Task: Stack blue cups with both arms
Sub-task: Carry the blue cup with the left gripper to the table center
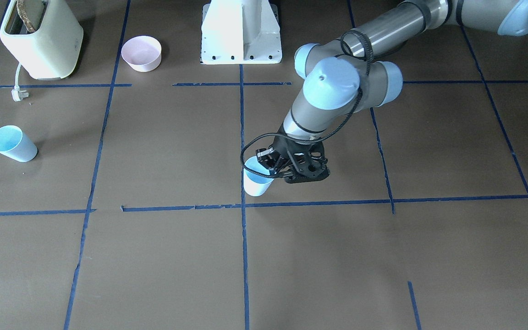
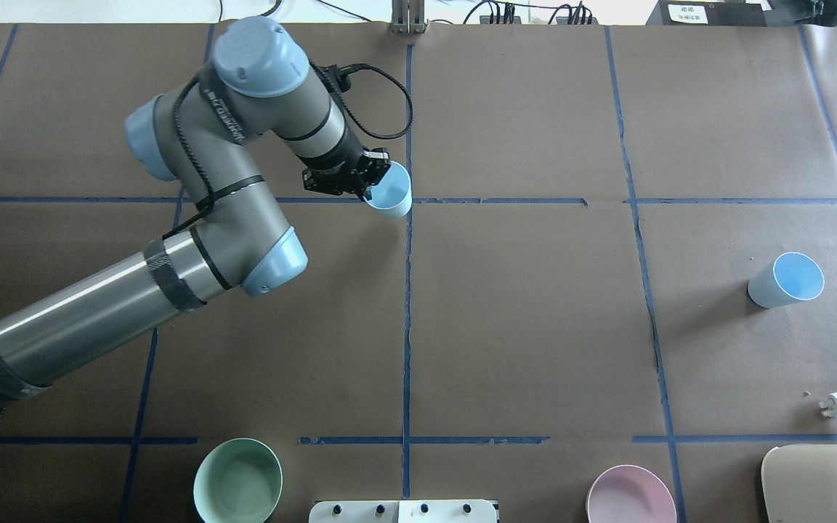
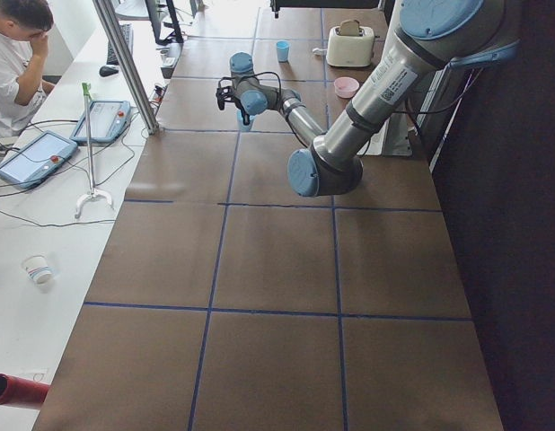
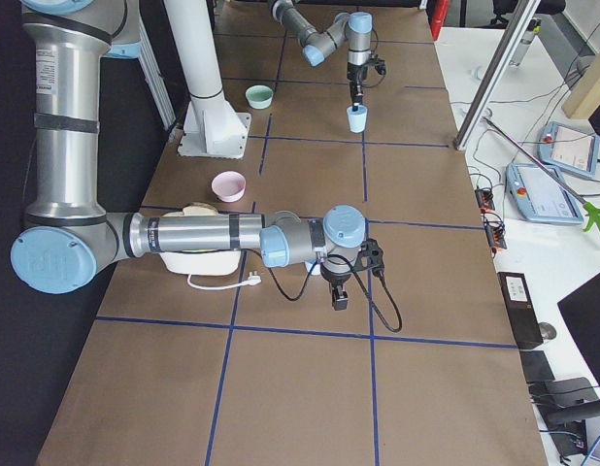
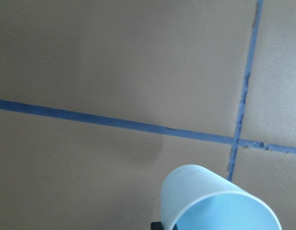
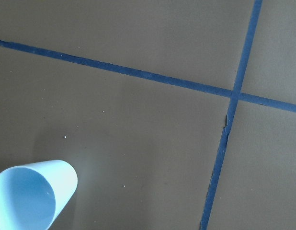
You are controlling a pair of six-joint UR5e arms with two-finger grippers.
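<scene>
My left gripper is shut on the rim of a pale blue cup near the table's middle, by a blue tape crossing. The cup also shows in the overhead view and in the left wrist view, slightly tilted. The second blue cup stands upright and alone on the right side of the table. It shows at the lower left of the right wrist view, with no fingers in sight. My right gripper shows only in the exterior right view and at the top edge of the exterior left view; I cannot tell whether it is open or shut.
A cream toaster with a loose plug and a pink bowl sit near the robot's base on its right. A mint-green bowl sits on its left. A white pedestal stands between them. An operator sits beside the table.
</scene>
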